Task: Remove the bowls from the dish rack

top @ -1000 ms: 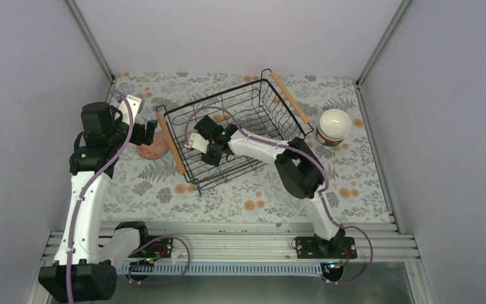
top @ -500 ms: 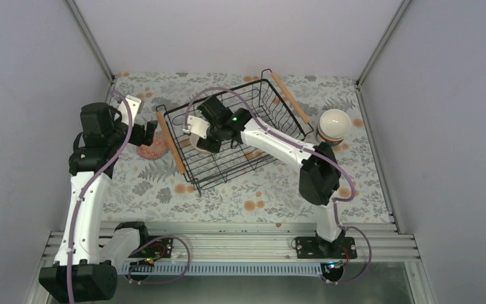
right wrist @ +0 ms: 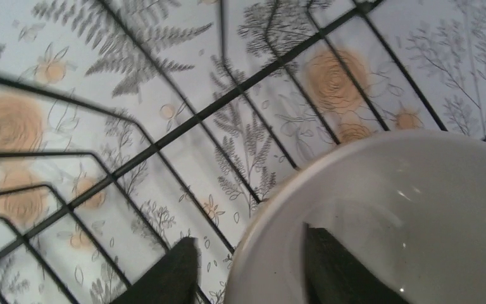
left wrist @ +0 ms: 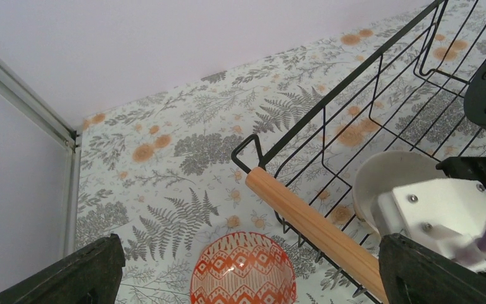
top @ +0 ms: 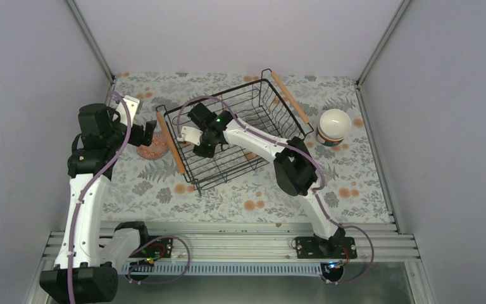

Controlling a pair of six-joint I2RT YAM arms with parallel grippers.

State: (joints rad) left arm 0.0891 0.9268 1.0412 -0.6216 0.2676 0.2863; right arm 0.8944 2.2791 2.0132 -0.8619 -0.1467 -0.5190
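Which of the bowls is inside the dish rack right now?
The beige bowl, its rim between the fingers of the right gripper. The orange bowl and the white bowl both sit outside the dish rack on the table.

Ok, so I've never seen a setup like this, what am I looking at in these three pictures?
It is two robot arms bolted to a table edge. The wide picture looks down from above; the other two come from cameras on each wrist. On the flowery table sit a black wire dish rack, an orange bowl beside it, and a white bowl topping a stack on the right. The left hand hangs open above the orange bowl. The right hand reaches into the rack, one finger inside and one outside the rim of a beige bowl, closing on it.
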